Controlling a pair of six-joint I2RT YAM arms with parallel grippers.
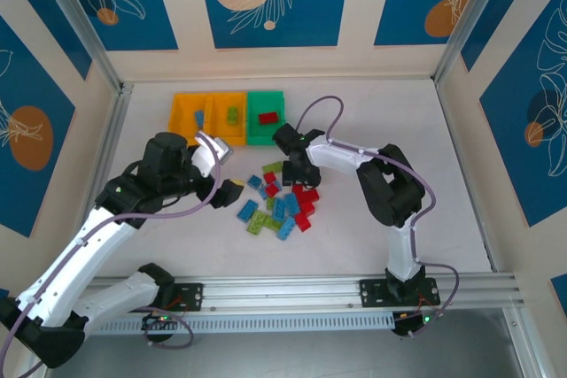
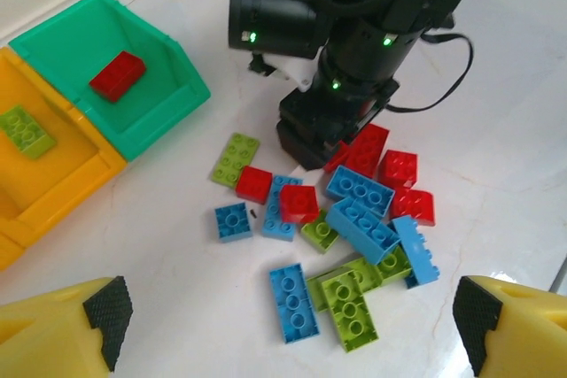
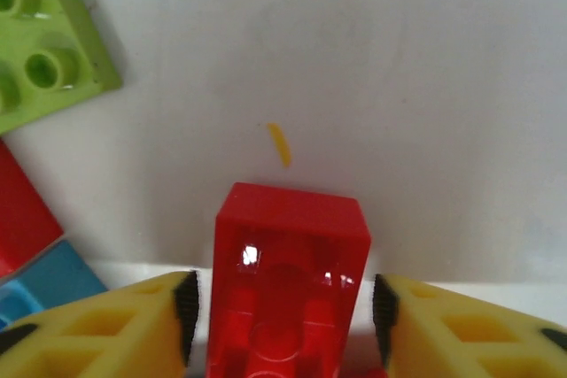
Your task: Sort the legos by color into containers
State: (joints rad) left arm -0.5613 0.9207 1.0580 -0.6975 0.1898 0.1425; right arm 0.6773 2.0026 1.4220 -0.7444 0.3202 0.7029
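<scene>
The legos lie in a loose pile [image 1: 279, 201] of blue, red and lime bricks at mid-table. The containers stand in a row at the back: an orange bin [image 1: 188, 105] with a blue brick, an orange bin [image 1: 232, 100] with a lime brick, and a green bin [image 1: 264, 134] with a red brick [image 2: 117, 75]. My right gripper [image 3: 283, 307] is down at the pile's far edge, its pads on either side of a red brick [image 3: 288, 245] with thin gaps showing. My left gripper [image 2: 288, 329] hovers wide open beside the pile's left edge, holding nothing.
The right arm's black wrist [image 2: 337, 121] stands over the pile's far side, close to the green bin [image 2: 190, 86]. A lime plate [image 3: 44, 50] and a red and a blue brick lie left of the right fingers. Bare tabletop surrounds the pile.
</scene>
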